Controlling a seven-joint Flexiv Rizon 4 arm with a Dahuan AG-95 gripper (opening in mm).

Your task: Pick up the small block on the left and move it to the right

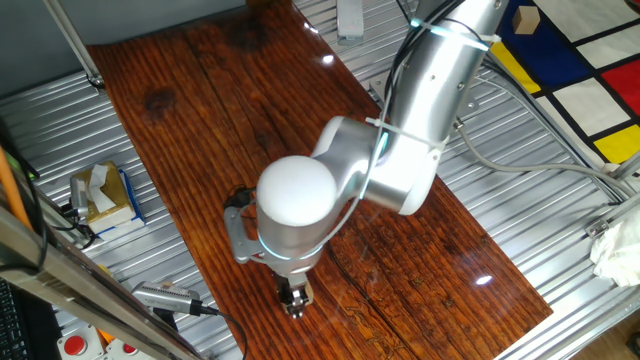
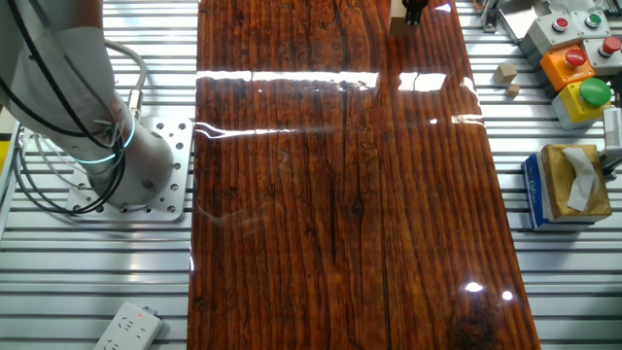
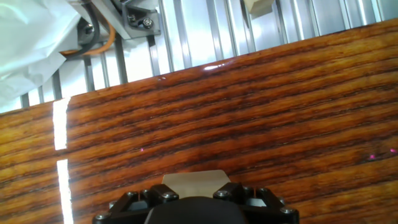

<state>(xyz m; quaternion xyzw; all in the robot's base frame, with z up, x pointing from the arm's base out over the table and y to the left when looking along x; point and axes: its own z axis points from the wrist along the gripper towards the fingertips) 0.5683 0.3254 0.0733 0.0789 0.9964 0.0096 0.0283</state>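
in one fixed view, the silver robot arm (image 1: 400, 150) is reaching down over the dark reddish-brown striped wooden board (image 1: 200, 110), and the black two-finger gripper (image 1: 293, 300) is sitting low near the board's edge. a bit of light tan is showing between the fingertips, though the arm's white rounded joint is hiding most of the hand. off to one side of the hand, on the ribbed metal table (image 1: 520, 250), a yellow-and-blue box with white tissue (image 1: 103, 195) is lying.

in the other fixed view, the gripper (image 2: 412, 14) is showing only at the top edge, with the small plain light-tan wooden block (image 2: 400, 23) just beside it; whether they are touching is unclear here. the tissue box (image 2: 569, 183) is well apart from the hand.

in the hand view, the block (image 3: 196, 183) is sitting squarely in front of the dark fingers (image 3: 155, 196), held up off the board. the fingers are flanking it closely and appear clamped on it.
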